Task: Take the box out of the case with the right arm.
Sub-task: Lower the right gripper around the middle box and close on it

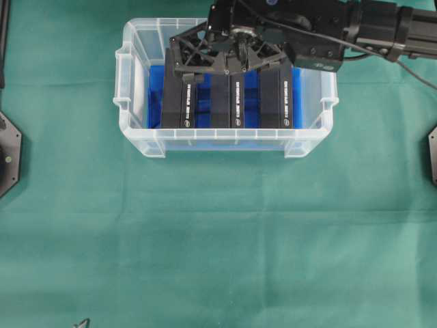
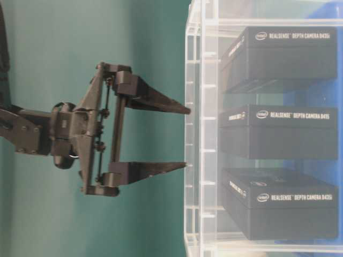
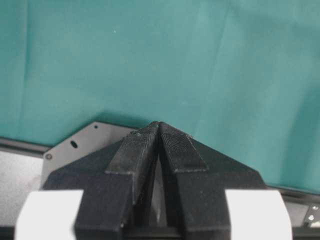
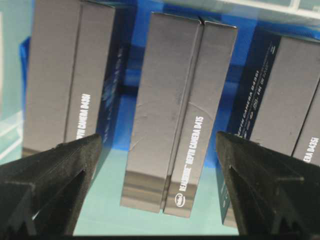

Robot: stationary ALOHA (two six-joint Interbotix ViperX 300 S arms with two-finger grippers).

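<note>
Left gripper (image 3: 159,131): fingers pressed together at the tips, nothing between them, over green cloth (image 1: 218,239) and a grey metal plate (image 3: 75,145).
Case (image 1: 140,147): clear tub on the green cloth, toward the far edge in the overhead view, blue lining (image 1: 156,96) showing through.
Left box (image 1: 179,102): black, standing on edge at the tub's left side.
Middle box (image 4: 180,120): black, upright, lettered "REALSENSE DEPTH CAMERA D415", centred between the two fingers in the right wrist view.
Right box (image 1: 276,99): black, upright, apart from the middle one.
Right arm (image 1: 355,27): reaches in from the upper right above the case.
Right gripper (image 2: 185,137): jaws spread wide, holding nothing, tips at the tub's rim, not touching any box.
</note>
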